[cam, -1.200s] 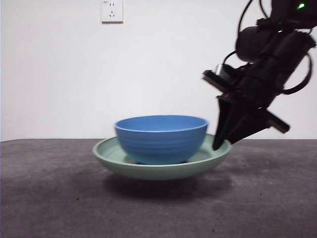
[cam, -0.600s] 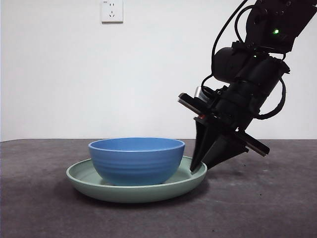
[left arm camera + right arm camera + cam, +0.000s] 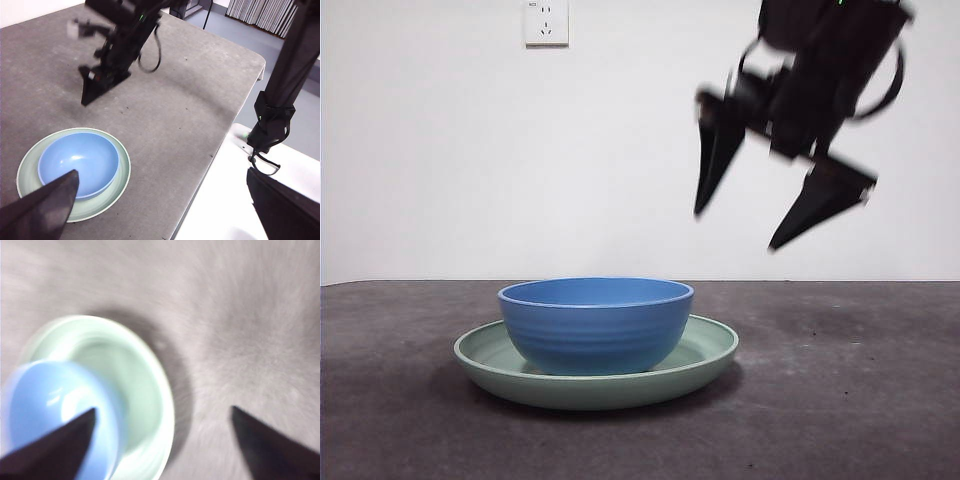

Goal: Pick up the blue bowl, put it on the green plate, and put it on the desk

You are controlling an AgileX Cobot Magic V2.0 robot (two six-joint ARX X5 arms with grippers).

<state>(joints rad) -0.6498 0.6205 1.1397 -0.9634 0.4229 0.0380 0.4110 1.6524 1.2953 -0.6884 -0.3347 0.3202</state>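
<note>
The blue bowl sits upright inside the green plate, which rests on the dark speckled desk. My right gripper is open and empty, blurred, in the air above and to the right of the plate. In the right wrist view, the bowl and plate lie below, between and beside the jaws. My left gripper is open and empty, high over the desk edge. From there I see the bowl, the plate and the right gripper.
A white wall with a socket stands behind the desk. The desk's edge runs beside a white surface. A black stand rises off the desk.
The right gripper carried the plate with the bowl down and left onto the desk, let go of the plate's rim, opened wide and rose up and away.
</note>
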